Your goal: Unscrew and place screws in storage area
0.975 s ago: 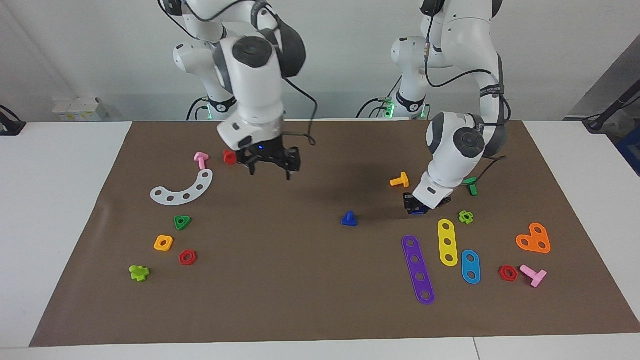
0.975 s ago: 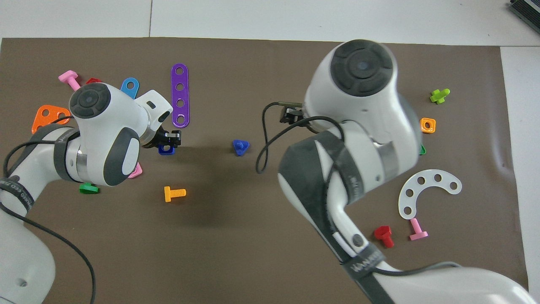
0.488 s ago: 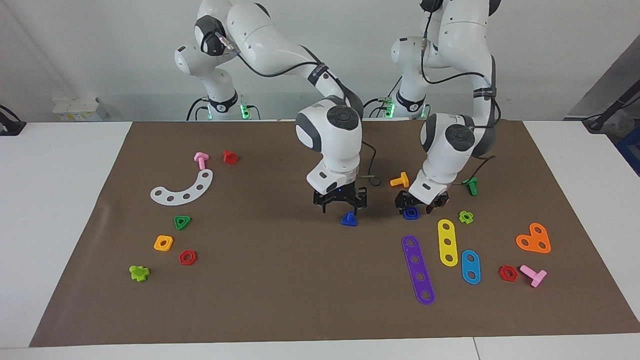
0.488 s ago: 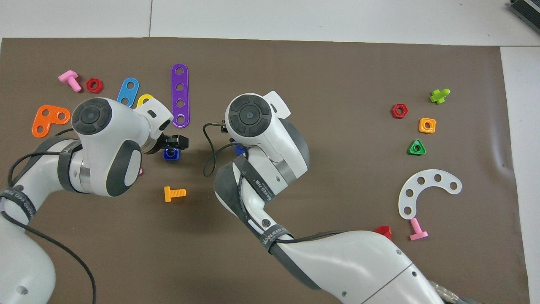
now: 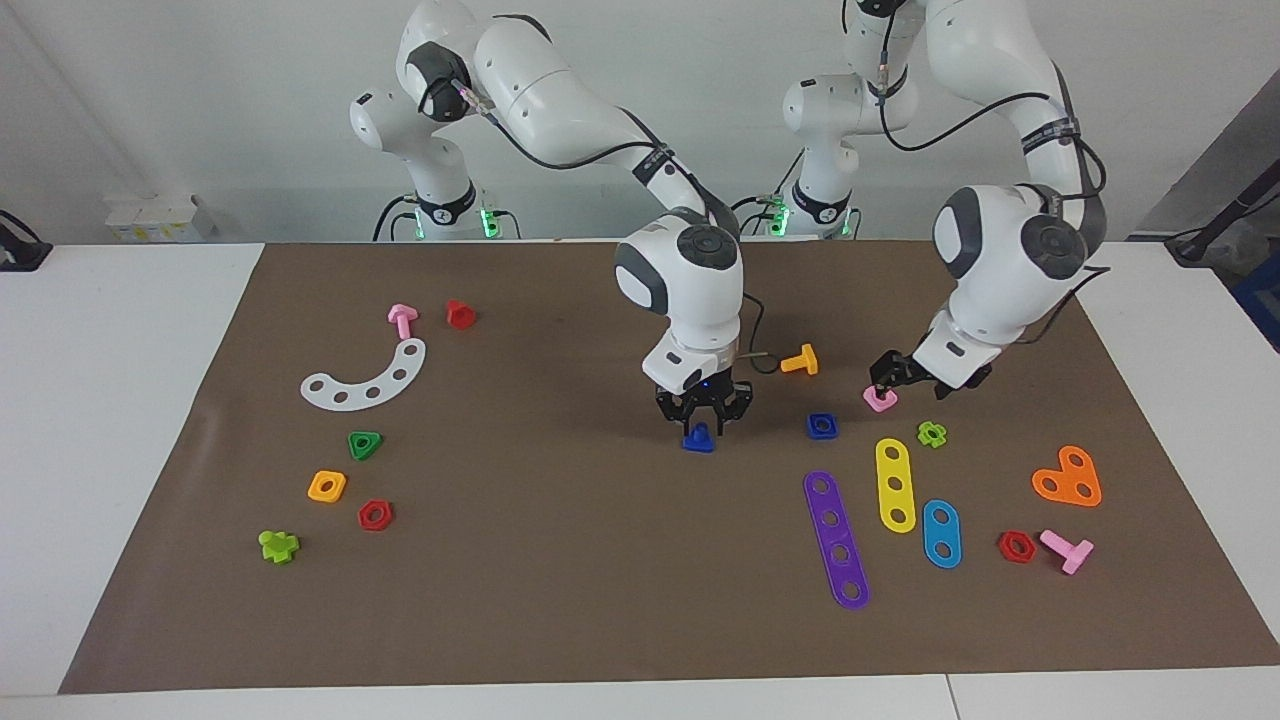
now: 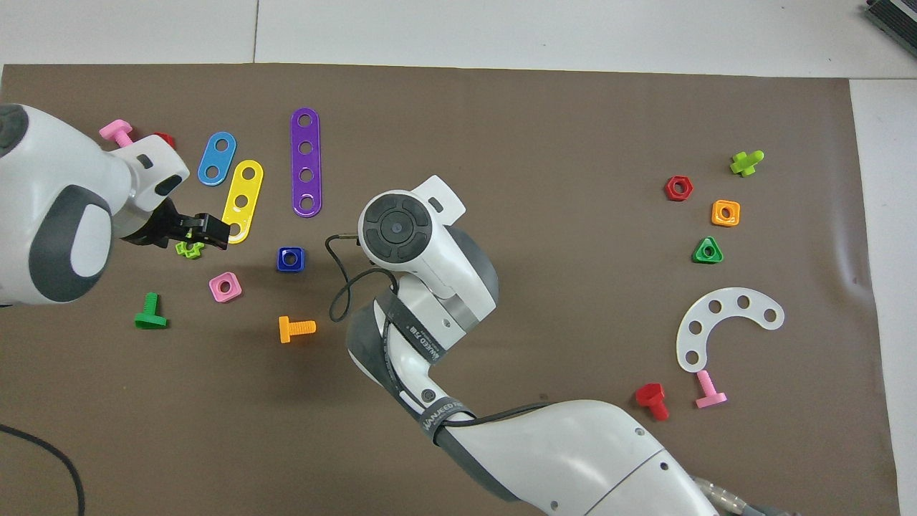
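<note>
Right gripper fingers are spread apart, tips down on either side of the small blue plastic triangular-head bolt, not yet pinched on it as far as the facing view shows. The bolt sits directly under the fingers, head flat on the brown paper mat, stem pointing up into the gap, so its long axis is vertical and lines up with the gripper's approach. In the overhead view the right arm's wrist covers the bolt completely.

Relative to that bolt: the flat blue square nut lies beside it toward the left arm's end of the table, loose on the mat. The white curved five-hole plastic strip marking the storage area lies well apart toward the right arm's end, slightly nearer to the robots.

Right arm is clearly the nearer one. Judged next move: close on the stem or head, lift, carry toward the white strip.

Left gripper is up over the lime-green nut, well apart from the bolt, waiting; can't tell whether its fingers are apart or together.
</note>
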